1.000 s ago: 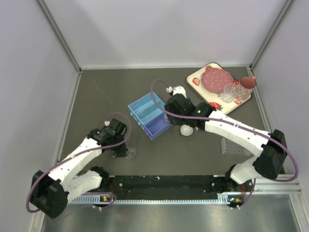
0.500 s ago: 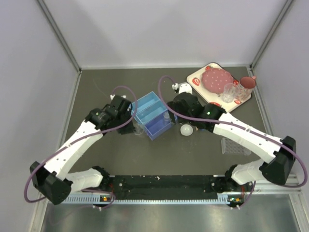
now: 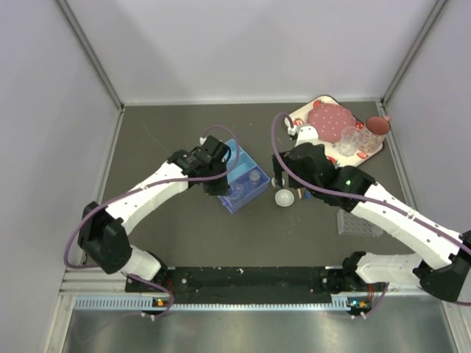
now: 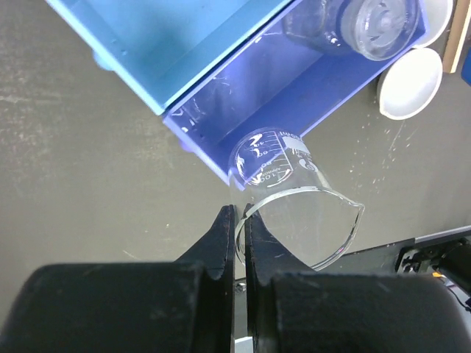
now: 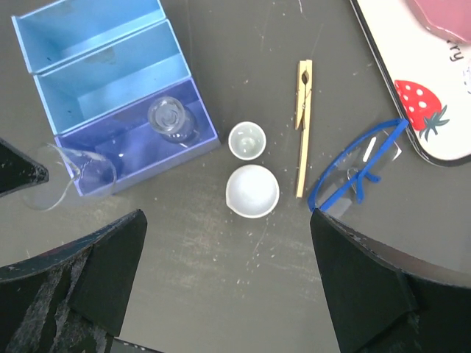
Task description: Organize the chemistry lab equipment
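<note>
My left pincer [image 4: 240, 220] is clamped on the rim of a small clear beaker [image 4: 294, 198]: the two fingers are almost together, with only the thin glass wall between them. The beaker hangs tilted, its base pointing away from me toward the blue box [image 4: 184, 44] and its mouth with the spout turned back to my side. From the pincer, the box's violet front compartment [image 4: 324, 95] lies straight ahead and a little to the right. The beaker's base is already above the near end of this compartment, while the mouth is outside the wall, I think. The compartment runs long across the wrist view, and a second glass vessel [image 4: 368, 22] stands at its far end, so the free room is at the end next to me. I judge that the coming move must carry the beaker a little forward and bring it upright before letting go.

My right pincer [image 5: 228, 294] is wide apart and holds nothing. It hovers above two white dishes [image 5: 252, 191] and the wooden tongs [image 5: 302, 125], which lie beside the box on the table
</note>
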